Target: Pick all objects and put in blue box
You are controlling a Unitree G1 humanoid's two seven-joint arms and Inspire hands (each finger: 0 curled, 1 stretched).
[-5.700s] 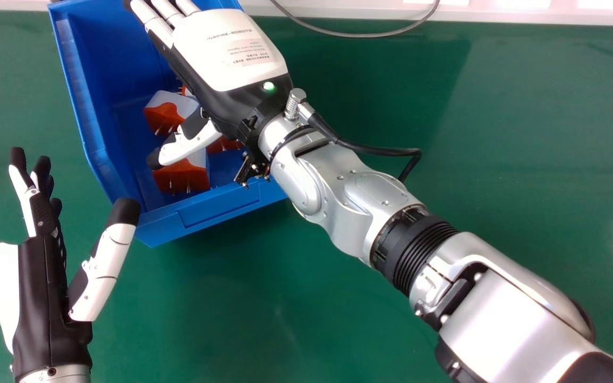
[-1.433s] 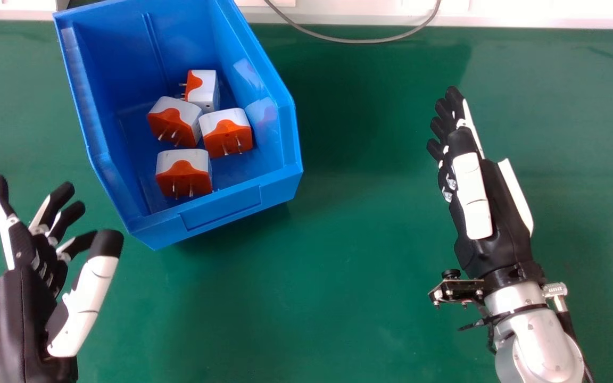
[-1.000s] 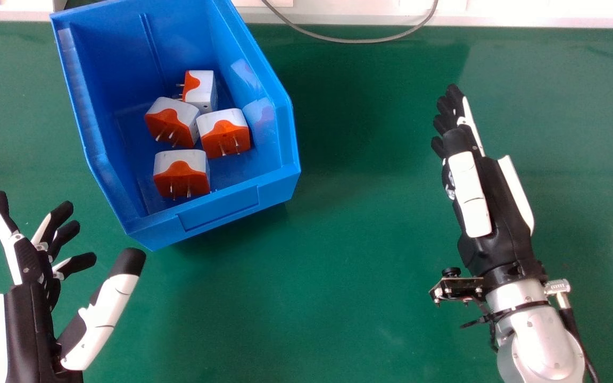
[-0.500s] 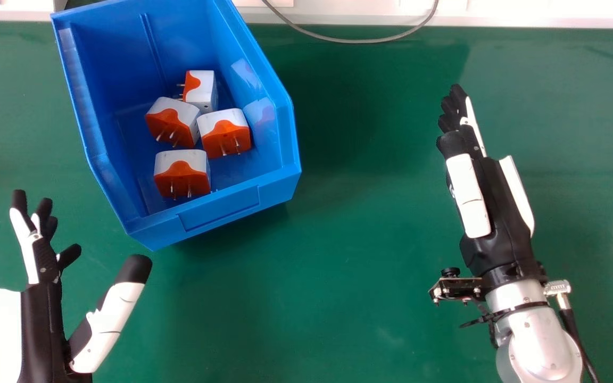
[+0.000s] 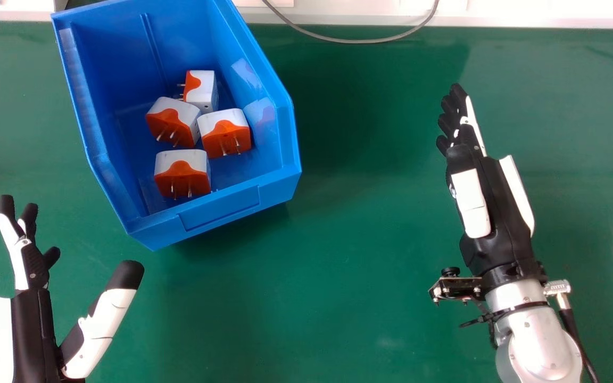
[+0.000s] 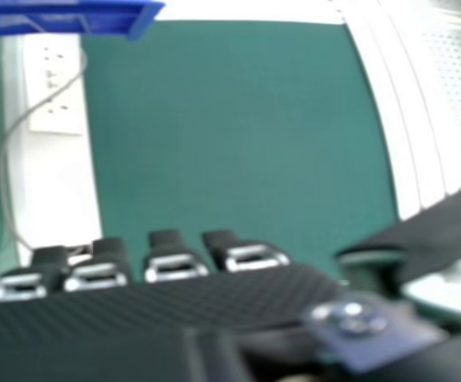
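Observation:
In the head view my left hand (image 5: 32,324) is at the lower left, open, with thumb spread and nothing in it. My right hand (image 5: 490,202) stands open and unladen to the right of the blue box (image 5: 218,207); its palm and fingers also show as the right hand (image 6: 150,298) in the right hand view. Inside the box lie several white and orange plug adapters: one at the back (image 5: 201,90), one at the left (image 5: 172,121), one at the right (image 5: 225,132) and one near the front wall (image 5: 182,173). A corner of the blue box (image 6: 71,20) shows in the right hand view.
The green table (image 5: 338,266) lies under both hands. A grey cable (image 5: 359,40) loops over its far edge, by a white ledge (image 5: 540,16). In the right hand view a white socket strip (image 6: 55,111) runs beside the table.
My right hand has gone from over the box to the table's right side, uncovering the adapters. My left hand has shifted down the view. Lately both have moved only slightly.

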